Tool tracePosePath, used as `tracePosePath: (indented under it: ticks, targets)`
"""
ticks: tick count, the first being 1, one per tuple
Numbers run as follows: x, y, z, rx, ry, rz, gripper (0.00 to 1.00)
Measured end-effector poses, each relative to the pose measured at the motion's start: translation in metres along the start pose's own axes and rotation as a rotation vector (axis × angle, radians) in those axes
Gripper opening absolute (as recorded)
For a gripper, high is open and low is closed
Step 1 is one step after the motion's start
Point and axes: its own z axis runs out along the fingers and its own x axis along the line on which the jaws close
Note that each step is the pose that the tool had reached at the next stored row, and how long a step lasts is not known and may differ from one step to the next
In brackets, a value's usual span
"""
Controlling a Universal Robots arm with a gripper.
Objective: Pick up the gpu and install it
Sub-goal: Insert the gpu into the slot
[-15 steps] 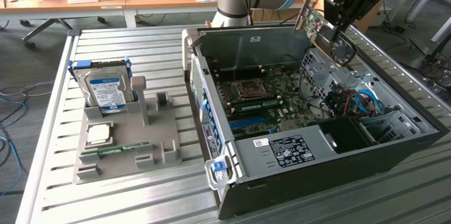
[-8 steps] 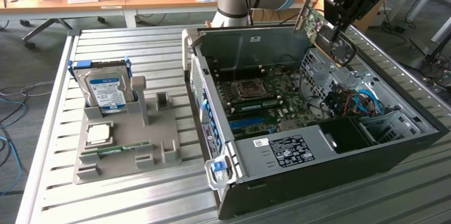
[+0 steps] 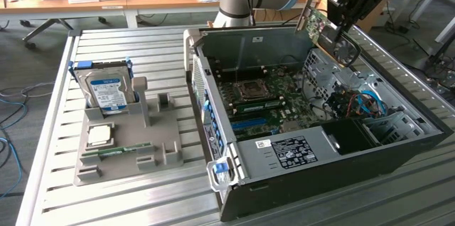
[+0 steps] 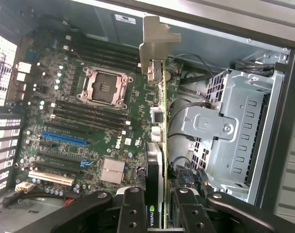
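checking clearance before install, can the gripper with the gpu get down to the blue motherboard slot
Probably yes: the gripper holds the gpu above the open case, and nothing lies over the blue slot.

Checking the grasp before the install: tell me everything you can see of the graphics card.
The graphics card is a thin green circuit board, seen edge-on in the wrist view, with a dark block on one face and a silver metal bracket at its far end. The gripper clamps it around the middle. It hangs in the air over the open computer case, above the motherboard, apparently touching nothing else.
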Motion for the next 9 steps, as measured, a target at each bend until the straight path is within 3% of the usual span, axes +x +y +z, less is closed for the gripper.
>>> tracePosePath:
  ticks: [9]
  targets:
    - [0.0000, 0.0000, 0.0000, -0.0010, 0.0028, -0.037, 0.27]
